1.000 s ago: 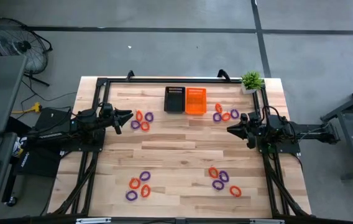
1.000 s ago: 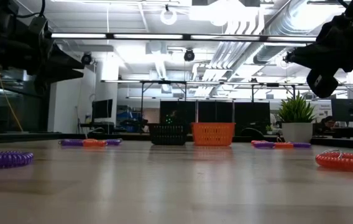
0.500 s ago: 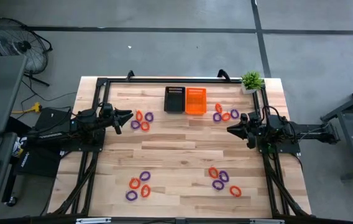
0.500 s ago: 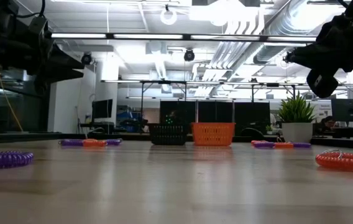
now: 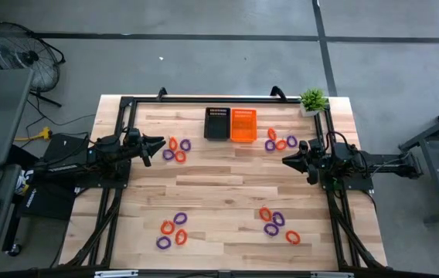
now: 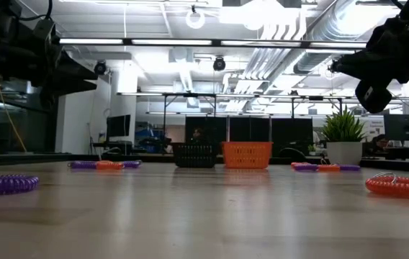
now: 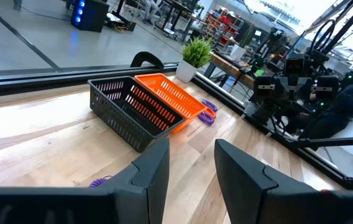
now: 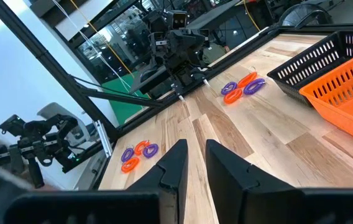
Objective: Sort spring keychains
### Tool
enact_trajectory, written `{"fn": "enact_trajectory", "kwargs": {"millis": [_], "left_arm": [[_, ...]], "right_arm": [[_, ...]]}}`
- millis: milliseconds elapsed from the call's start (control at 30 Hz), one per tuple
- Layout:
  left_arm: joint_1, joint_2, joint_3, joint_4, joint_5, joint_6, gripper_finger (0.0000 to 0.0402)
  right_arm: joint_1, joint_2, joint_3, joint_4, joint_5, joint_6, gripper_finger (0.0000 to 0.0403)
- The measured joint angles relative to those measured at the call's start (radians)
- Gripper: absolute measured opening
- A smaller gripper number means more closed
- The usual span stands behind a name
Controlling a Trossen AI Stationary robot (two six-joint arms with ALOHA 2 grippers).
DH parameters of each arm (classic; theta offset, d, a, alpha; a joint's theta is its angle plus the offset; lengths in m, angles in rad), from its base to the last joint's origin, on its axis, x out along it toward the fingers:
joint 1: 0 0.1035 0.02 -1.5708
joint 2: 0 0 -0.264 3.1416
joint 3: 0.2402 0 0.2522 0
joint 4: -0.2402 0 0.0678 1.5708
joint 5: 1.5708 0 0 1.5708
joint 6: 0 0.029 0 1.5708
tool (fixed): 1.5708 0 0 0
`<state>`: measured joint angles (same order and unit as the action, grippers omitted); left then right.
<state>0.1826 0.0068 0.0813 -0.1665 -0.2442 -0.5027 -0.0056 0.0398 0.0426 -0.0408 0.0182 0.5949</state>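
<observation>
While both baskets sit empty, your sorting has not begun.
Spring keychains (image 5: 177, 148) lie just ahead of your left gripper (image 5: 158, 143), others near your right gripper (image 5: 287, 161); both narrowly parted, holding nothing.

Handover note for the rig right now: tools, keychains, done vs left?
Left tool: open, empty, raised by the far-left cluster.
Right tool: open, empty, raised near the far-right cluster.
Keychains: four mixed orange and purple clusters on the table, the other two near-left and near-right.
Black basket and orange basket: side by side at far centre, nothing visible inside.
Done: nothing visibly sorted. Left: all clusters.
</observation>
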Motion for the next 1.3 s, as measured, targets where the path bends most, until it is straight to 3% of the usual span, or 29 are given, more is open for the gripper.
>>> {"fn": "enact_trajectory", "kwargs": {"millis": [733,1167,1300], "left_arm": [[0.0,0.0,0.0,0.0,0.0,0.0,0.0126],[0.0,0.0,0.0,0.0,0.0,0.0,0.0126],[0.0,0.0,0.0,0.0,0.0,0.0,0.0126]], "right_arm": [[0.0,0.0,0.0,0.0,0.001,0.0,0.0053],[0.0,0.0,0.0,0.008,0.06,0.054,0.0051],[0.0,0.0,0.001,0.004,0.132,0.021,0.0049]]}}
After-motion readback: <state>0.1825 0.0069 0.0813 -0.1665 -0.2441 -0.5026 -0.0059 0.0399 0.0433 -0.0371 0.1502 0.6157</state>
